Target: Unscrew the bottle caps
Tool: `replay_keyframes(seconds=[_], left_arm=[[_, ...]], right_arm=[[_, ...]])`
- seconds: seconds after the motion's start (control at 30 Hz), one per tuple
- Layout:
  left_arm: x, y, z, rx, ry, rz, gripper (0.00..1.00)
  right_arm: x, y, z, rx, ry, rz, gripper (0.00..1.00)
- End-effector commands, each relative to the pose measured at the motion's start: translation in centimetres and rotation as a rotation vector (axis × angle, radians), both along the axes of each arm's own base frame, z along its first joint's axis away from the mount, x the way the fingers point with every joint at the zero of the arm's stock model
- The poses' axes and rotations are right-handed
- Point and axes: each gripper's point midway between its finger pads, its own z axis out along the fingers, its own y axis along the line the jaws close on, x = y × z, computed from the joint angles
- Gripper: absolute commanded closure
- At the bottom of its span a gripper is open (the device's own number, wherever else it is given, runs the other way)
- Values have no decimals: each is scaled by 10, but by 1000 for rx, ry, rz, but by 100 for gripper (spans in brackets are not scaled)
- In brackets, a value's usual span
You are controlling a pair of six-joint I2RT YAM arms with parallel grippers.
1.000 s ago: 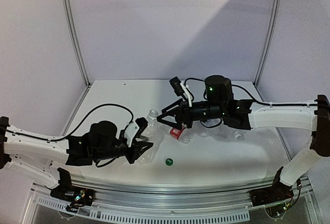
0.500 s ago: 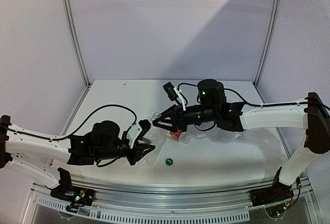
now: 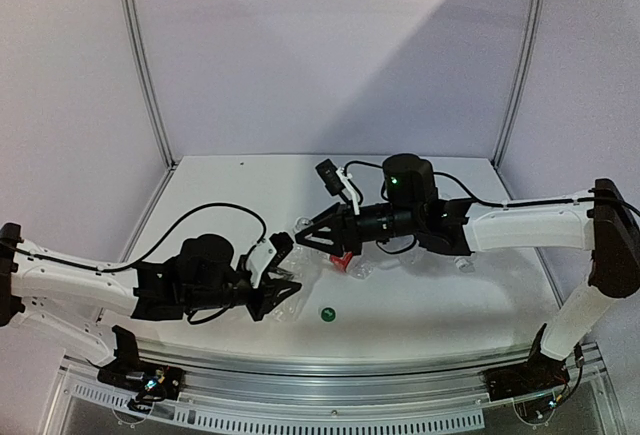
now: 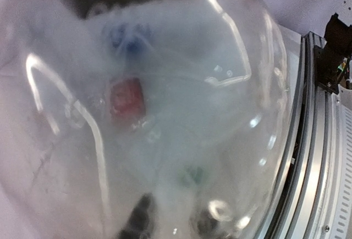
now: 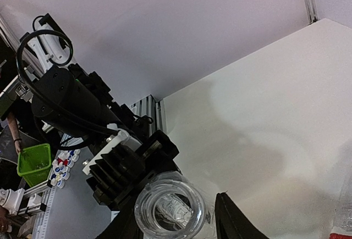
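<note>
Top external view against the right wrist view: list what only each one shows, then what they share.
Only top external: both arms whole, and the green cap lying loose on the table.
Only right wrist: a close look down onto the top of the clear bottle, and a green bin beyond the table's edge.
Both: the left gripper shut on the clear bottle, with the right gripper at the bottle's top.
</note>
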Motion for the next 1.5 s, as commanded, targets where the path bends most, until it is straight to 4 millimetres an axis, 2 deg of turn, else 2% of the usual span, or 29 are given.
replay_keyframes(seconds=[0.0, 0.37, 0.57, 0.67, 0.77, 0.87, 0.93, 1.1, 1.13, 1.23, 1.3, 1.33, 1.37, 1.4, 1.47], left_arm=[[1, -9, 11, -14, -16, -28, 73], [-2, -11, 9, -9, -6, -51, 73], [-3, -11, 10, -8, -4, -53, 73], [1, -9, 11, -4, -5, -25, 64], [10, 1, 15, -3, -22, 53, 38], [18, 15, 24, -16, -61, 125, 18], [22, 24, 32, -25, -86, 170, 11], [33, 57, 56, -58, -152, 315, 5], [35, 66, 63, -74, -167, 352, 1], [38, 94, 81, -144, -208, 458, 1], [41, 116, 91, -185, -232, 550, 1], [42, 128, 94, -199, -243, 601, 1], [42, 138, 98, -215, -252, 642, 1], [42, 149, 101, -238, -260, 683, 1], [41, 165, 106, -284, -266, 735, 1]], right_arm=[[-11, 9, 12, 53, -3, 53, 56], [-9, 10, 11, 70, -9, 39, 59], [-10, 9, 15, 80, -31, 44, 88], [-9, 9, 12, 71, -38, 40, 98], [-7, 9, 9, 48, -43, 33, 100], [-1, 9, 7, 22, -67, 7, 100], [7, 10, 6, -2, -82, -28, 100], [42, 25, 1, -150, -140, -118, 100], [49, 31, -8, -196, -142, -126, 100], [71, 46, -5, -248, -173, -163, 100], [85, 60, -14, -291, -173, -178, 100], [92, 65, -9, -291, -179, -193, 100], [100, 71, -15, -310, -176, -207, 100], [108, 76, -5, -302, -184, -233, 100], [120, 84, -6, -320, -184, -265, 100]])
